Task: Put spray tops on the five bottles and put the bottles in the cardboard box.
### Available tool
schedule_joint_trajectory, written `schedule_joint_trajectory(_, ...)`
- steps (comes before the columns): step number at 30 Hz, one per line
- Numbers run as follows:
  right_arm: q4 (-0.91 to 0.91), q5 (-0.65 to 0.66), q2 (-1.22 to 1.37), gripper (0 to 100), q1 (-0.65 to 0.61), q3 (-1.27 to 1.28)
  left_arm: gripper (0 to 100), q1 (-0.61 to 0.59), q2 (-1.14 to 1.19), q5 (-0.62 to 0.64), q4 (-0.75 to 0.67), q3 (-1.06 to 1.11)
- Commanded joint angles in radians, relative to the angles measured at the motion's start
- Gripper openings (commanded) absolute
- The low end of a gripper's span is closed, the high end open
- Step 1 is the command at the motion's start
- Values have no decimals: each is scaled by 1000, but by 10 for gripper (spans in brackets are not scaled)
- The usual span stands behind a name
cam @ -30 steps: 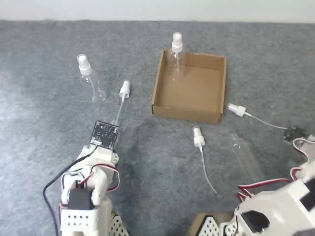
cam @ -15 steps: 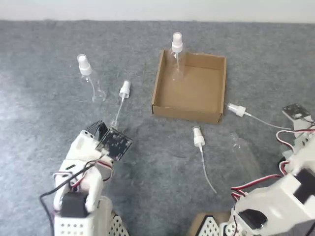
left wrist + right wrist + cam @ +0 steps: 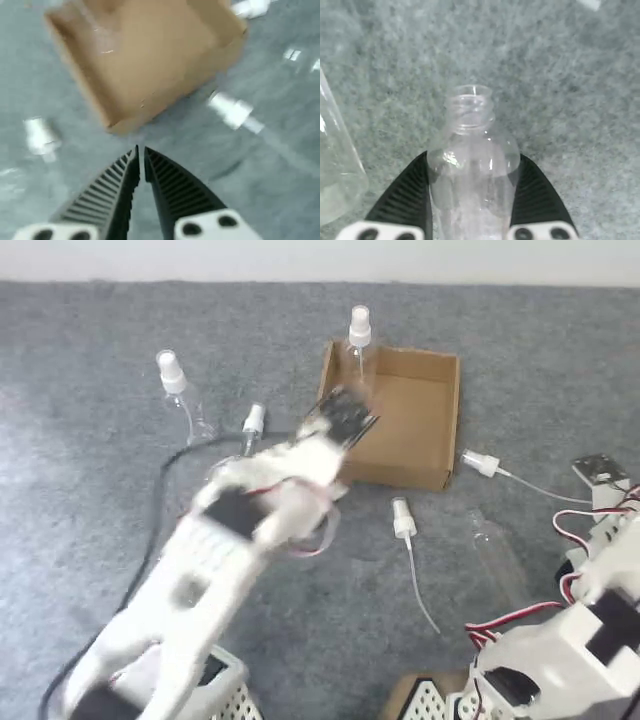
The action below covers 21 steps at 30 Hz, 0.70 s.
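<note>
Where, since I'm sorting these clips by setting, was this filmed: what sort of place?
Likely a robotics test bench: a grey felt mat is the work surface, the left arm and right arm show exposed wiring, and a capped spray bottle and cardboard box look like practice props.

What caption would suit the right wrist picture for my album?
Right gripper grips a clear bottle with no spray top, against a grey mat.

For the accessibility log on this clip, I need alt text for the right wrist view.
The right claw is shut on a clear bottle with no spray top, its open neck over grey felt. Part of a second clear bottle sits beside it.
</note>
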Motion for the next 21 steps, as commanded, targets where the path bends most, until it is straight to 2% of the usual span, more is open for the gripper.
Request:
schedule_joint_trajectory(1, -12, 14, -62, 7, -12, -3, 16, 94, 427, 232, -58, -248)
schedule_joint_trajectory(7, -21, 15, -54, 9, -12, -3, 140, 135, 773, 413, -64, -449)
schedule_joint_trajectory(12, -54, 15, -51, 9, -12, 0, 157, 138, 882, 546, -58, -564)
schedule_joint_trajectory(18, -59, 15, -51, 9, -12, 0, 237, 192, 896, 575, -58, -581)
schedule_joint_trajectory(21, -59, 15, -51, 9, -12, 0, 227, 221, 904, 575, -58, -576)
